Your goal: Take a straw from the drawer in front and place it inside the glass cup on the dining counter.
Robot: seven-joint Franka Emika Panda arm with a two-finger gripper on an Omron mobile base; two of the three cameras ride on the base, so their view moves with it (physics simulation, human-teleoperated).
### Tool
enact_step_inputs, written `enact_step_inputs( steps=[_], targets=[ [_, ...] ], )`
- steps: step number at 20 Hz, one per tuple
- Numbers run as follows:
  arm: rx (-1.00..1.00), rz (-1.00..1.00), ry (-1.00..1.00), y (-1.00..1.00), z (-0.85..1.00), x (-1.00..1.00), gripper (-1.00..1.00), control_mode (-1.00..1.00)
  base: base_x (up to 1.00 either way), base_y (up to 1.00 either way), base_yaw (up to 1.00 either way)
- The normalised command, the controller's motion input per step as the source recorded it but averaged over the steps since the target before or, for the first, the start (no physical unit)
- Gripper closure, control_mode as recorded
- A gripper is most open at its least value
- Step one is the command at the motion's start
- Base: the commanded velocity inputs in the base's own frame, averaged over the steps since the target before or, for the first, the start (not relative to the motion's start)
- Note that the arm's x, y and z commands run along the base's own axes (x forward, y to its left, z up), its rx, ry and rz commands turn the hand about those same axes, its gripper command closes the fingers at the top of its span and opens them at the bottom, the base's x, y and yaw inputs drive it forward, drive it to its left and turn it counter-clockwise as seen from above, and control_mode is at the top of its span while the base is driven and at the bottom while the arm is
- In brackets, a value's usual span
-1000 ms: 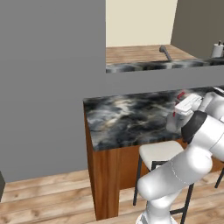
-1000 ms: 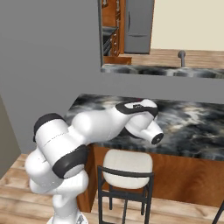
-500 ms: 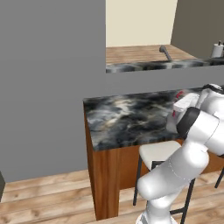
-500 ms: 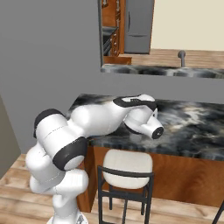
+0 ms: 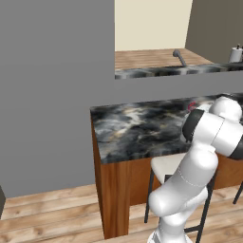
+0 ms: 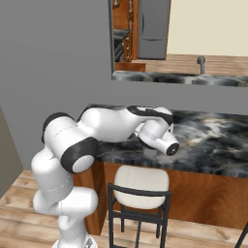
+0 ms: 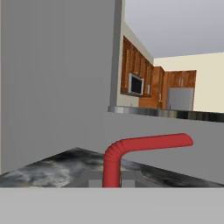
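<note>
A red straw (image 7: 144, 143) with a bent top stands up from between my fingertips in the hand view, and my gripper (image 7: 113, 179) is shut on its lower end. A red speck of the straw (image 5: 192, 104) peeks out beside my forearm in the left base view. My hand hangs just above the dining counter (image 5: 137, 128), whose marbled top (image 6: 213, 140) also lies under the gripper (image 7: 52, 168). The arm hides the hand in both base views. The glass cup and the drawer are out of view.
A stool with a white seat (image 5: 166, 163) (image 6: 140, 180) stands tucked against the counter's wood side. A grey wall (image 5: 52, 85) rises left of the counter. Behind it runs a higher marbled ledge with a faucet (image 6: 201, 62), and a fridge (image 6: 154, 24) stands further back.
My elbow has swung left and the wrist has turned, so the elbow now covers the hand in the left base view. The straw stays in the grip.
</note>
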Motion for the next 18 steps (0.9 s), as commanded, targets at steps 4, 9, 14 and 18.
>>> enact_step_inputs(
  steps=[4, 9, 14, 18],
  targets=[
    [0.0, 0.0, 0.0, -0.13, -0.16, 0.15, 1.0, -1.0, 0.0, 0.0, 0.0],
    [0.0, 0.0, 0.0, -0.08, -0.17, 0.15, 1.0, -1.0, 0.0, 0.0, 0.0],
    [0.0, 0.0, 0.0, -0.05, -0.2, 0.08, 1.0, -1.0, 0.0, 0.0, 0.0],
    [0.0, 0.0, 0.0, -0.01, -0.19, 0.1, 1.0, -1.0, 0.0, 0.0, 0.0]
  ],
)
